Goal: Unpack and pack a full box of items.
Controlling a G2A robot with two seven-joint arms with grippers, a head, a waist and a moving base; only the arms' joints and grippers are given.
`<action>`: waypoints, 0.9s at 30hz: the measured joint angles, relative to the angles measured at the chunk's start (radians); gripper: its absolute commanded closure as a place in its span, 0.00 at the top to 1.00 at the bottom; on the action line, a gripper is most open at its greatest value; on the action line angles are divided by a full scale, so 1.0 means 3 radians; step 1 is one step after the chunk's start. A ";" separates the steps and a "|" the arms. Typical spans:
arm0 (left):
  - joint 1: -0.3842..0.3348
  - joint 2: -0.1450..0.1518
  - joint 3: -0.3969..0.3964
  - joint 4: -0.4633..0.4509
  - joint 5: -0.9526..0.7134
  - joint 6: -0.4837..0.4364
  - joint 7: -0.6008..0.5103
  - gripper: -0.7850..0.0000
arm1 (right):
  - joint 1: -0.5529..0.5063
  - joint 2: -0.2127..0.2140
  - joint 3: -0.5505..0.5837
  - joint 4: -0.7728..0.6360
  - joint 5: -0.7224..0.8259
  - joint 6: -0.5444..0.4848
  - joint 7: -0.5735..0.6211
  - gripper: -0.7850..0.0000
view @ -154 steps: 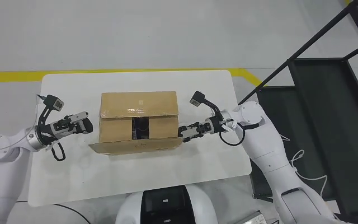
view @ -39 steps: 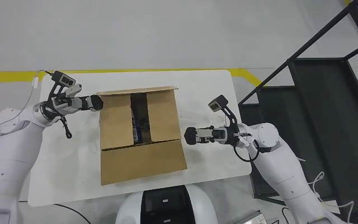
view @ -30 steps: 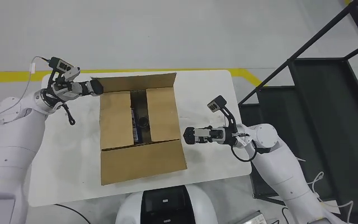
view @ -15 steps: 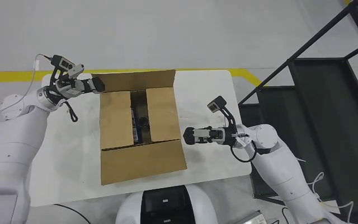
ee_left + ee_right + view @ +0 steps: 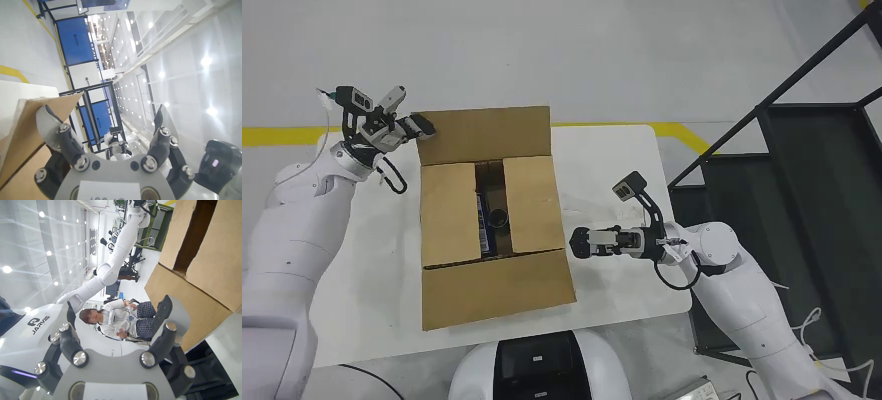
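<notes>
You're driving glossy white arms [image 5: 722, 270] with black cables [image 5: 394, 182] looped at the wrists; the left tool [image 5: 103, 113] and right tool [image 5: 117, 303] show grey plates, silver screws and black pads [image 5: 160, 310].

A white table [image 5: 602, 150] stands on a pale grey floor [image 5: 542, 50] crossed by a yellow line [image 5: 272, 136]. Dark metal steps [image 5: 812, 180] stand just beside its right edge. Farther off, black-framed blue panels [image 5: 72, 40] stand under bright ceiling lamps [image 5: 206, 61].
</notes>
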State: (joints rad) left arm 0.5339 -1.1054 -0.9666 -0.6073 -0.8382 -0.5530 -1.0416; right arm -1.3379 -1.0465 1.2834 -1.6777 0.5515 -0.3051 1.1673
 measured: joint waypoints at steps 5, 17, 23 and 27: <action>-0.0219 -0.0107 0.0192 0.0392 0.0433 0.0039 0.0254 1.00 | 0.0000 0.0000 0.0000 0.0000 0.0000 0.0000 0.0000 1.00; -0.0496 -0.0198 0.0359 0.0934 0.1015 0.0295 0.0179 1.00 | 0.0000 0.0000 0.0000 0.0000 0.0000 0.0000 0.0000 1.00; -0.0513 -0.0182 0.0368 0.1034 0.1169 0.0288 -0.0097 1.00 | 0.0000 0.0000 0.0000 0.0000 0.0000 0.0000 0.0000 1.00; -0.0505 -0.0171 0.0298 0.1056 0.1090 0.0224 -0.0180 1.00 | 0.0000 0.0000 0.0000 0.0000 0.0000 0.0000 0.0000 1.00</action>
State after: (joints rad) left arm 0.3824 -1.1569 -0.8773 -0.2904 -0.5113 -0.4857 -1.0957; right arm -1.3379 -1.0465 1.2834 -1.6777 0.5515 -0.3051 1.1673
